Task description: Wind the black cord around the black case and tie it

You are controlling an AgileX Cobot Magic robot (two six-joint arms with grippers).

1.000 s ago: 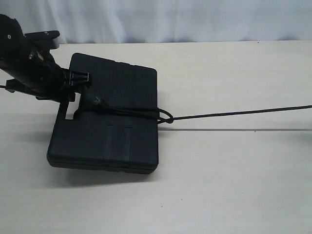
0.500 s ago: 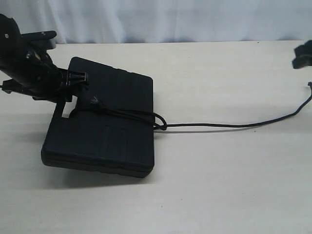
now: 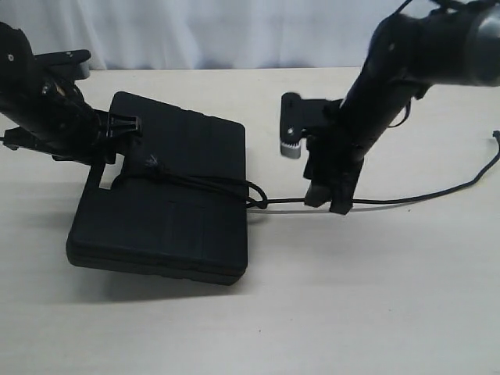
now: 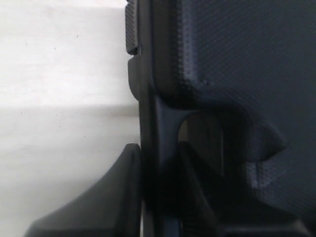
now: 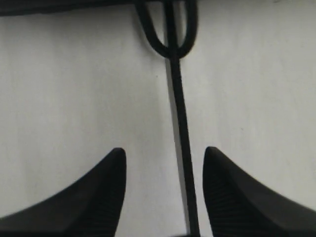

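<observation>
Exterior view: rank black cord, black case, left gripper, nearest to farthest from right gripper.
1. black cord: inside the gap of the open right gripper.
2. black case: to its left.
3. left gripper: far left, clamped on the case's handle end.

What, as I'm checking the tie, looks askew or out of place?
The black case sits skewed, held at its handle by the left gripper. The black cord trails slack from a loose loop, not pulled tight.
</observation>
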